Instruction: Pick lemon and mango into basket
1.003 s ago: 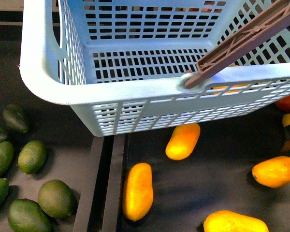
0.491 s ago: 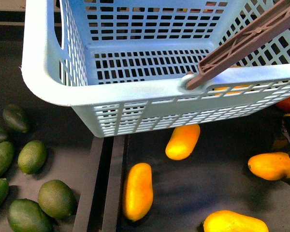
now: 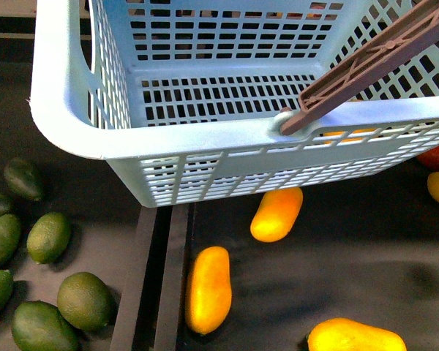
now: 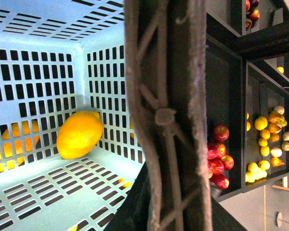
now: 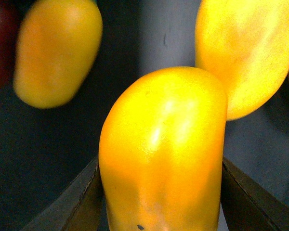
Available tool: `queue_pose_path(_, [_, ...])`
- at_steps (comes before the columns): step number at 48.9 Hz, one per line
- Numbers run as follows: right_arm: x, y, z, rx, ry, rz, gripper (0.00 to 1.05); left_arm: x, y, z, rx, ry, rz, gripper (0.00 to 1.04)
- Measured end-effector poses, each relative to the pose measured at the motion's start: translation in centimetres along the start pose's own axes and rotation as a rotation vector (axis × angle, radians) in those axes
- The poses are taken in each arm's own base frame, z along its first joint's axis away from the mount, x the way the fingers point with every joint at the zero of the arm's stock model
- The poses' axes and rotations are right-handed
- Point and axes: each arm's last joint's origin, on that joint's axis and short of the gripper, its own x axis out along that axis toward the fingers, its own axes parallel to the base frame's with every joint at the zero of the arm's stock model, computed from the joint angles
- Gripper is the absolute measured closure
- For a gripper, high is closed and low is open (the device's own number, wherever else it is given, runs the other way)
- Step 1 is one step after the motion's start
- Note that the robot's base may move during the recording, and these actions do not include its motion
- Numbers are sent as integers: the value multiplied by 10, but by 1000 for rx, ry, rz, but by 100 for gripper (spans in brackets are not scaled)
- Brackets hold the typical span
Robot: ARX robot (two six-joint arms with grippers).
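The pale mint basket [image 3: 205,157] hangs in the air and fills the upper part of the front view, its brown handle [image 3: 373,62] slanting to the upper right. My left gripper [image 4: 166,216] is shut on that handle [image 4: 166,115]. The lemon [image 4: 79,134] lies inside the basket against a slotted wall. The mango [image 5: 164,154] is held in my right gripper [image 5: 161,197], which is shut on it with a dark finger [image 5: 79,204] on either side. Neither this gripper nor its mango shows in the front view.
Other long orange-yellow fruits [image 3: 276,213] [image 3: 208,289] [image 3: 355,336] lie on the dark mat below the basket. Several green fruits [image 3: 47,238] lie to the left of a black divider rail [image 3: 161,278]. Dark shelves beside the basket hold red apples [image 4: 217,156] and yellow fruits [image 4: 269,139].
The mango at the right edge of the front view has left the mat with my right gripper, and both are gone from that view. The basket has barely shifted.
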Motion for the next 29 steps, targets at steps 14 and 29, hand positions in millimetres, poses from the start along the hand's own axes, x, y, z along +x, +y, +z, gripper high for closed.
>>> queue_pose_path(14, [-86,9,56,61,-155,204,47,0,0,0,0,0,0,100])
queue_pose_path(29, [-201,66,14,-140,-243,572,47,0,0,0,0,0,0,100])
